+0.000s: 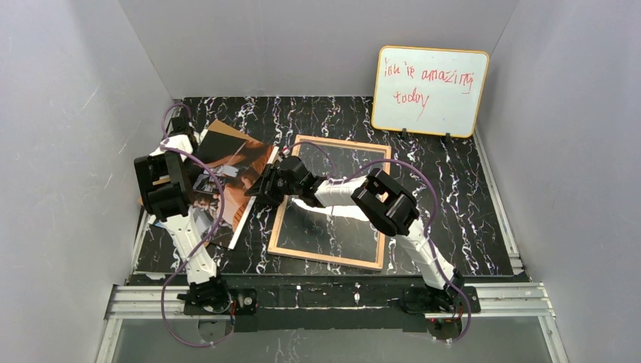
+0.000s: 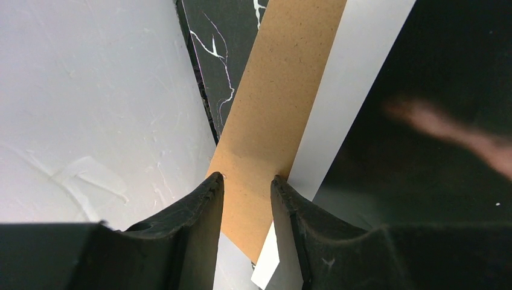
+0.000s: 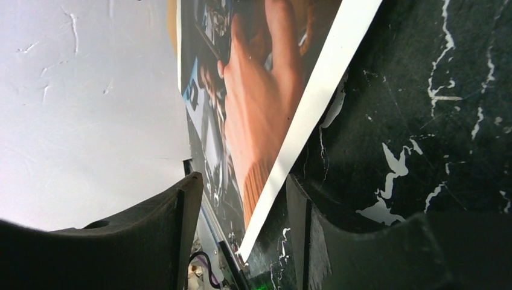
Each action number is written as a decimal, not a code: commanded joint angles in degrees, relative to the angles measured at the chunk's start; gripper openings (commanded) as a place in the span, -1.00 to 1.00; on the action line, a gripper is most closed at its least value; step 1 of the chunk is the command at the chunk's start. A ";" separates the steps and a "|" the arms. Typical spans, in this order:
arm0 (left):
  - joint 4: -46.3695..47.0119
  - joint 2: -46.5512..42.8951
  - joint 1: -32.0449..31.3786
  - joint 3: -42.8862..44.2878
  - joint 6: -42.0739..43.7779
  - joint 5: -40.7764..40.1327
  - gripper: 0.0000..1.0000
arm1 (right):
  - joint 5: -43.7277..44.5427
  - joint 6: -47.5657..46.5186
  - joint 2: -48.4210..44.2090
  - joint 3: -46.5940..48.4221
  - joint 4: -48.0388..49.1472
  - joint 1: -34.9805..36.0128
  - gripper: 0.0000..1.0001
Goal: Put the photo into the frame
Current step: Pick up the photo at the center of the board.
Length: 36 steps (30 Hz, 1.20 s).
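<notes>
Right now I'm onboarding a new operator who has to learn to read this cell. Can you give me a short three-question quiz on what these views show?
1. True or false: the photo already lies inside the frame.
2. The right gripper has its fingers either side of: A the frame's rim; B the photo's white-bordered edge; C nothing.
3. Name the brown sheet that lies under the photo.

Key
1. False. The photo lies to the left of the frame, apart from it.
2. B.
3. The backing board.
</notes>
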 commanded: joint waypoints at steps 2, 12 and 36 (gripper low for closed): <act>-10.76 4.84 1.65 -4.90 -1.52 7.57 -0.30 | -1.74 0.67 -3.52 -1.34 8.08 0.03 0.22; -10.82 5.18 2.00 -4.33 -0.91 7.54 -0.31 | -3.66 0.19 -2.64 0.23 10.67 0.04 0.17; -11.35 5.71 2.11 -4.50 -0.33 8.67 -0.34 | -3.66 -0.14 2.88 4.91 9.88 1.09 0.19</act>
